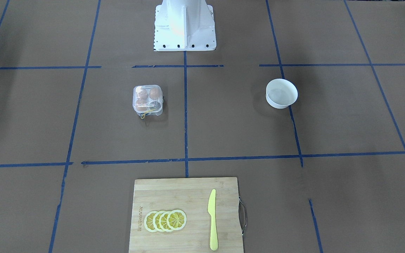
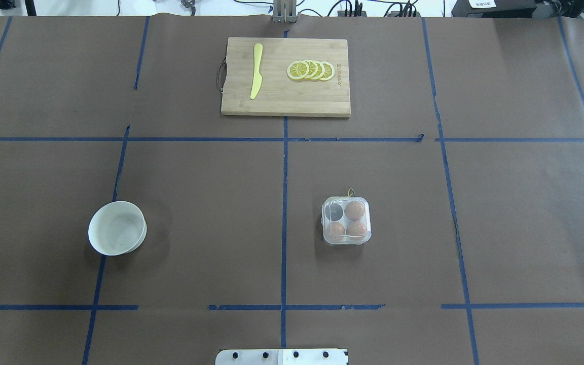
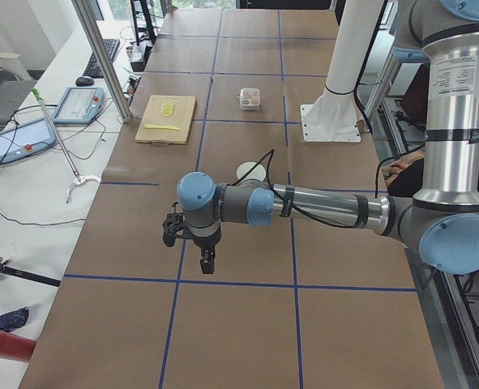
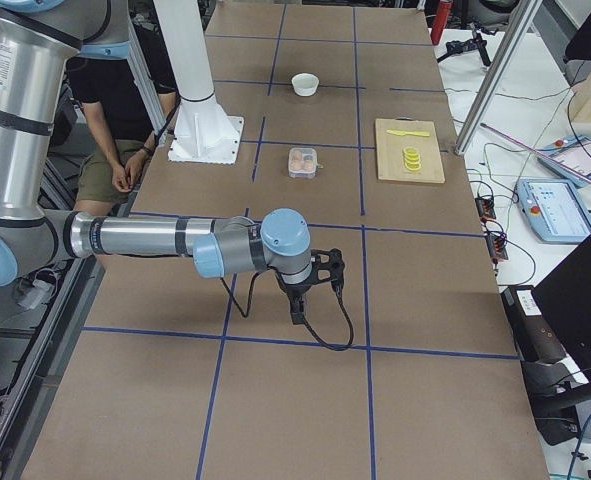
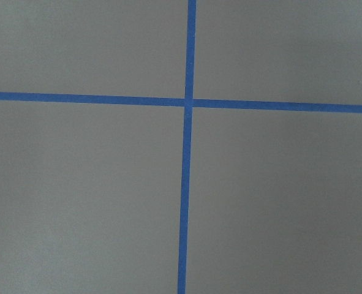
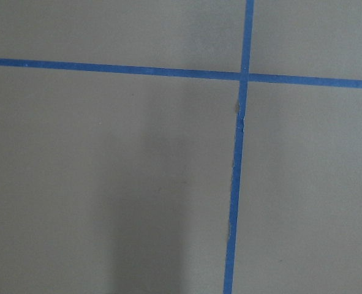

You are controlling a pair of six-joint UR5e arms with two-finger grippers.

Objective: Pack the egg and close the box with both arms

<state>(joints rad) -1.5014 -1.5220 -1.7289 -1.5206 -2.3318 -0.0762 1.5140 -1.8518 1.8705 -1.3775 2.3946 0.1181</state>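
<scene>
The clear box point(image 2: 347, 221) stands right of the table's centre line with its lid down over the cells and the yellow cord at its far side. It holds three tan-brown eggs point(image 2: 355, 209); the far-left cell is dark and empty. The box also shows in the front view point(image 1: 147, 100). Neither arm shows in the overhead or front view. My left gripper point(image 3: 192, 247) hangs over bare table far from the box. My right gripper point(image 4: 315, 285) hangs likewise at the other end. Both are open. Both wrist views show only brown paper and blue tape.
A white bowl point(image 2: 117, 228) stands on the left half, and it looks empty. A wooden cutting board point(image 2: 271, 104) at the far edge carries a yellow knife point(image 2: 256, 71) and several lemon slices point(image 2: 311, 70). The white pedestal point(image 1: 185, 24) stands at the robot's side.
</scene>
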